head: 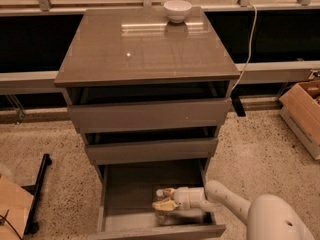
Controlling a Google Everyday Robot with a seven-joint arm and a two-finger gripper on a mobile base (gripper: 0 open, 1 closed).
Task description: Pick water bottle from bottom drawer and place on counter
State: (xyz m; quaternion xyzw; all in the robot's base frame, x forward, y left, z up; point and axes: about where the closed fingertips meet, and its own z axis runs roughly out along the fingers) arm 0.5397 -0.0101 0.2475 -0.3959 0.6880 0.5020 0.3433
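The bottom drawer [125,223] is pulled open below the two upper drawers. The water bottle [160,215], clear with a white cap, stands in it near the front right. My gripper [164,198] reaches in from the right on a white arm. Its yellowish fingers [165,204] sit on either side of the bottle just below the cap and are closing on it. The bottle rests on the drawer floor. The counter [135,49] is the glossy grey-brown top of the cabinet, high above the gripper.
A white bowl [177,10] stands at the counter's back edge. The two upper drawers [150,115] overhang the open drawer slightly. A cardboard box [304,115] sits on the floor at right, a black stand [37,189] at left. A white cable [247,49] hangs beside the cabinet.
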